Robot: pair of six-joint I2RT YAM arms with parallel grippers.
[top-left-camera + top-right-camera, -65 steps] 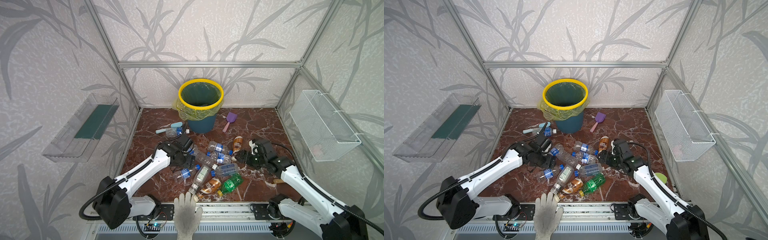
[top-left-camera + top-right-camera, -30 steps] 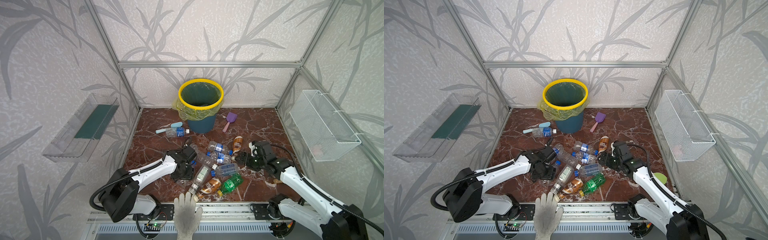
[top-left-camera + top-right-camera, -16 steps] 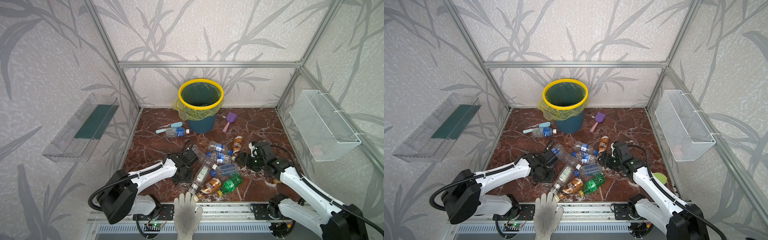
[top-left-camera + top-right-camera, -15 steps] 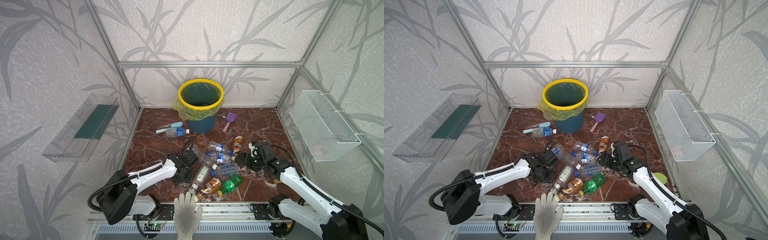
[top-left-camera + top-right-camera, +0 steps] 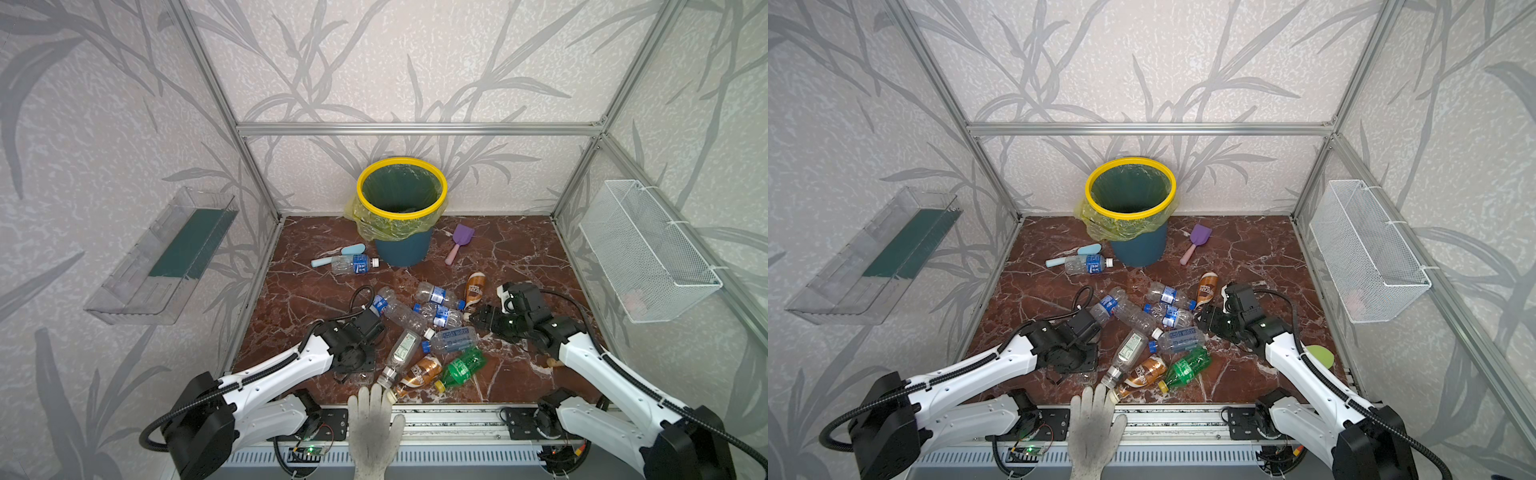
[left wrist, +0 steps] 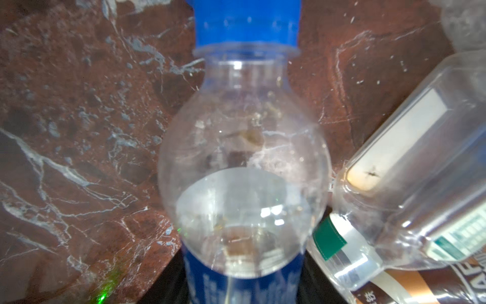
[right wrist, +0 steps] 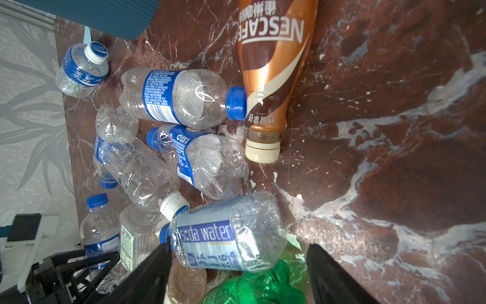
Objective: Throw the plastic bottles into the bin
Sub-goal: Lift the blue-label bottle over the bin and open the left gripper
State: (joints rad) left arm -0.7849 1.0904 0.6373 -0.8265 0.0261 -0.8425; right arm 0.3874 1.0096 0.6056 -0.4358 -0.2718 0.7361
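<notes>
Clear plastic with a blue cap: one bottle point(image 6: 243, 158) lies clamped in the left jaws near its label, likely for lifting off the tabletop point(image 5: 519, 257). The right jaws stand apart, above the table beside the soda-water bottle point(image 7: 226, 234). The bin point(image 5: 401, 251) stands well behind the pile.

Left wrist view: blue-capped bottle point(image 6: 243, 158) blurred, its cap and label cut by the edges; left tool point(image 6: 242, 290) visible only as dark slivers. Right wrist view: green bottle point(image 7: 257, 287), bin point(image 7: 105, 15) and right tool point(image 7: 238, 247) cropped by edges.
</notes>
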